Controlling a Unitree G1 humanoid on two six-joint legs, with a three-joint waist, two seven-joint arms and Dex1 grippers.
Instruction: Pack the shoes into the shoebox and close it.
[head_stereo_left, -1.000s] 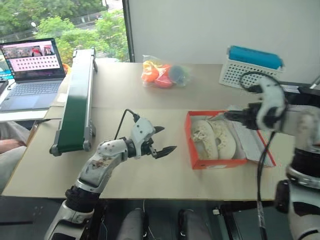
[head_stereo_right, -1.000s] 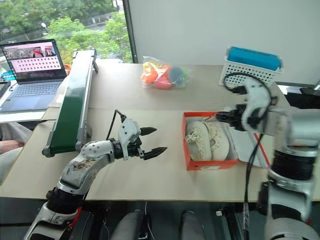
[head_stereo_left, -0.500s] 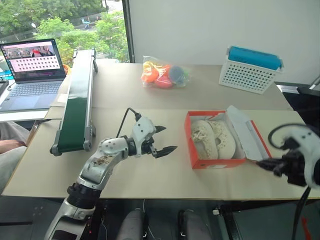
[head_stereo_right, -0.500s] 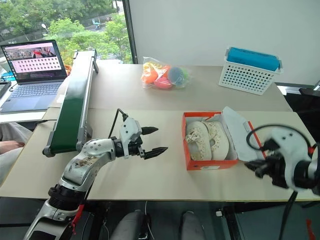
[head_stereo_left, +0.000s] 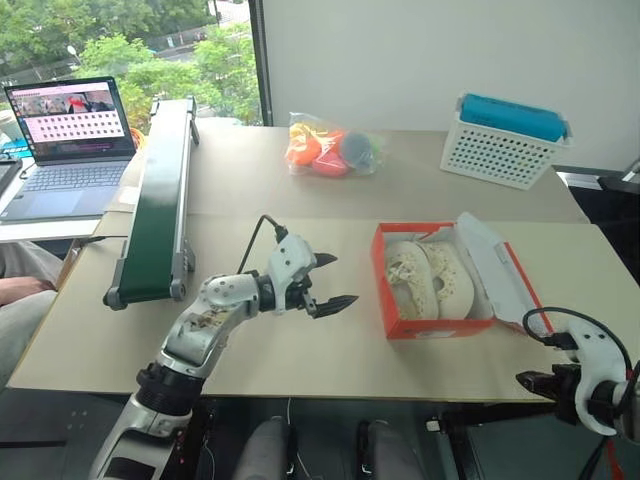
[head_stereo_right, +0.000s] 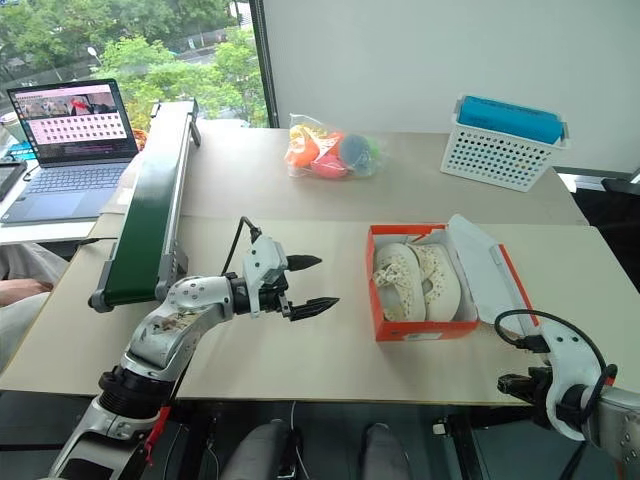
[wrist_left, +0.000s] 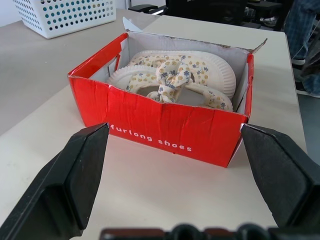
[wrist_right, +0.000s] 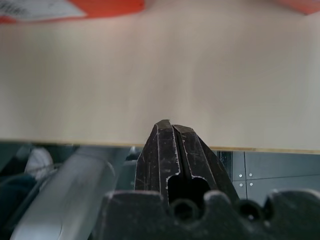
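Note:
The orange-red shoebox (head_stereo_left: 436, 327) stands open on the right half of the table. Both cream shoes (head_stereo_left: 431, 279) lie side by side inside it. Its white-lined lid (head_stereo_left: 497, 268) leans up and out on the right side. My left gripper (head_stereo_left: 338, 280) hovers open a short way left of the box, pointing at it. In the left wrist view its fingers (wrist_left: 75, 175) frame the box's red end wall (wrist_left: 160, 127) and the shoes (wrist_left: 175, 80). My right gripper (head_stereo_left: 524, 380) is low at the table's front right edge, shut on nothing; its closed tips (wrist_right: 171, 131) sit over that edge.
A long green conveyor (head_stereo_left: 155, 195) runs along the table's left side, with a laptop (head_stereo_left: 70, 140) beyond it. A clear bundle of orange and blue toys (head_stereo_left: 330, 148) and a white perforated basket with a teal top (head_stereo_left: 510, 138) stand at the back.
My right gripper left the lid, dropped down and back to the table's front right edge, and shut. The lid stays open. The left gripper held its place.

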